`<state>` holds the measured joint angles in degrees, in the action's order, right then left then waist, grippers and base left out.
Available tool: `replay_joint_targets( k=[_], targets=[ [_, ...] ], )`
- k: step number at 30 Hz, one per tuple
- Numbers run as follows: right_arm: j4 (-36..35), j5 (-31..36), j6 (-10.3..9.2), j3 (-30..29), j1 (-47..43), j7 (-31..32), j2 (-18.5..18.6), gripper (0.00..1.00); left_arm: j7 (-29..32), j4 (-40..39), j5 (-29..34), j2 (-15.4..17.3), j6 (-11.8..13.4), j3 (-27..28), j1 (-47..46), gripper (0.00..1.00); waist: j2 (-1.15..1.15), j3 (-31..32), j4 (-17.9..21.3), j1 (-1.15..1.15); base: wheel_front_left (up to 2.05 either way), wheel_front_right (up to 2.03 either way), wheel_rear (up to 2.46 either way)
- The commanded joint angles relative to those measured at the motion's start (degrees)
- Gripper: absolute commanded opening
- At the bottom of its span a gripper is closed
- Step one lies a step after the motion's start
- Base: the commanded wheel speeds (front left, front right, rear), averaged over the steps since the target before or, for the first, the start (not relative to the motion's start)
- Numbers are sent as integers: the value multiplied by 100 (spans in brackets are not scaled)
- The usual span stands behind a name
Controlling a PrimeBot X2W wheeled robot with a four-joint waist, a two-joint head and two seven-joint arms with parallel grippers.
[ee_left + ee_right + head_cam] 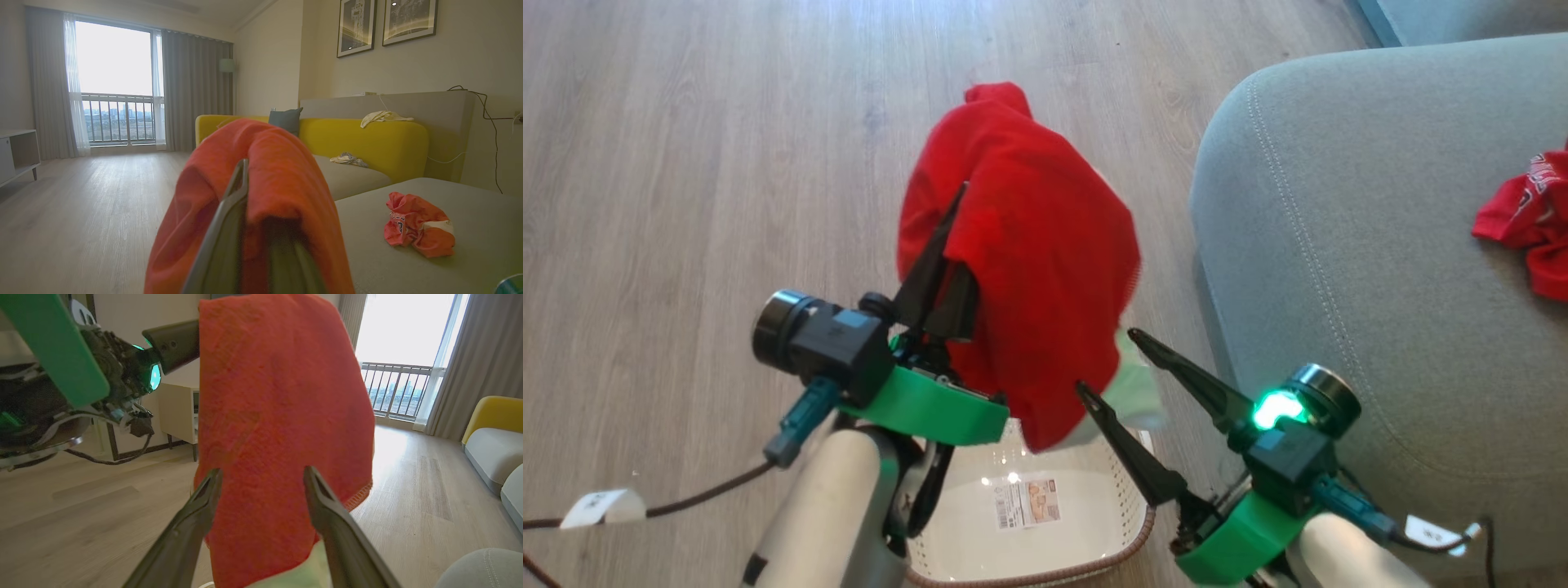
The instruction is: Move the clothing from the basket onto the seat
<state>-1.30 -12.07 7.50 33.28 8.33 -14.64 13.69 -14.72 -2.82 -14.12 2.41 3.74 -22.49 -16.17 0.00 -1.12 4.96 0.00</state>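
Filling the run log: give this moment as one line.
left gripper: shut on red garment, held above basket | right gripper: open | second garment: on seat

One garment (1523,220) on seat (1339,245), basket (1121,523) beside

We log the setting as a home living room. Evidence: wood-plank floor (81,204), full-height balcony window (116,81) with railing and city view, grey curtains (196,90), yellow sofa (367,143) with a cushion (286,120), two framed pictures (357,26) on the wall, a low cabinet (16,153), and the grey upholstered seat (1339,245).
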Motion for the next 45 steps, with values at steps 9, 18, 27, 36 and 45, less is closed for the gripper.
replay_joint_targets(
  k=[9, 18, 27, 36, 45],
  targets=[
    [274, 25, -1, 464, 778, -36, -24, 100, -28, -90, -136, 47, 40, -368, -328, 0, 0, -12, -217, 0, 0, 0, 0],
    [774, 354, -1, 428, 1022, -36, -260, 100, -28, -84, -230, 47, 88, -835, -388, 0, 0, 8, -343, 0, 0, 0, 0],
    [862, 478, -1, 786, 1030, -36, -310, 100, -28, -39, -305, 47, 268, -865, -449, 0, 0, 44, -388, 0, 0, 0, 0],
    [1041, 911, -1, 228, 955, -36, -574, 100, -28, -56, -335, 47, 264, -1040, -434, 0, 0, 63, -391, 0, 0, 0, 0],
    [1284, 1259, -1, -344, 914, -36, -868, 100, -28, -48, -384, 47, 218, -1372, -395, 0, 0, 66, -537, 0, 0, 0, 0]
  ],
)
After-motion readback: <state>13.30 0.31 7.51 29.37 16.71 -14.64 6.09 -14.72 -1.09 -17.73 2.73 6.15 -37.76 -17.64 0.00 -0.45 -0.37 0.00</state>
